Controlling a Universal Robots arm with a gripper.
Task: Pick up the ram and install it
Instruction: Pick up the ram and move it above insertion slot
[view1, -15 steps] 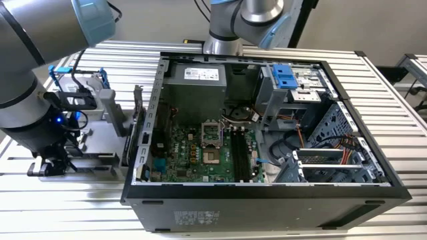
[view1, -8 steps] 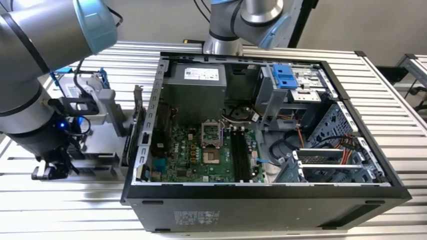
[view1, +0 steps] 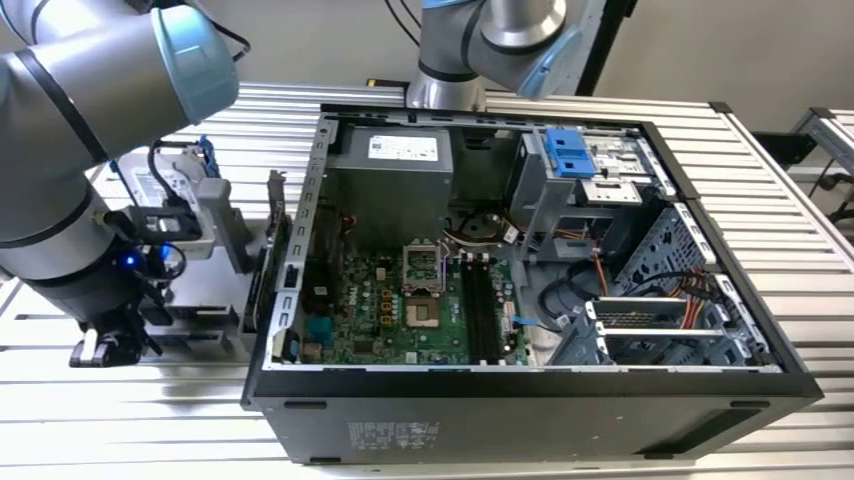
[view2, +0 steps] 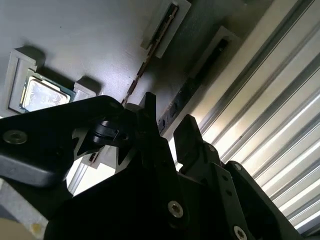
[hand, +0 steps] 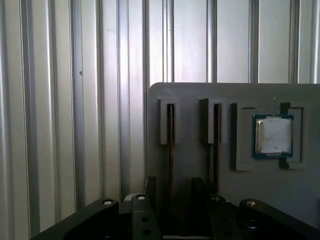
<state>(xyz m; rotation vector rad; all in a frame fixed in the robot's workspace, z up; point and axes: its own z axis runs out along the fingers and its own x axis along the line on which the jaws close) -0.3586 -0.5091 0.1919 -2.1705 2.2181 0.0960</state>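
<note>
Hovering low over the grey tray (hand: 190, 160), the gripper (hand: 174, 182) had its fingers apart, one on either side of the ram (hand: 171, 135), which stood on edge in the slot nearest the tray's edge. Whether they touched it was hard to tell. A second stick (hand: 216, 140) sat in the next slot, the processor chip (hand: 273, 136) beyond, all on the ribbed worktop (hand: 75, 100).
</note>
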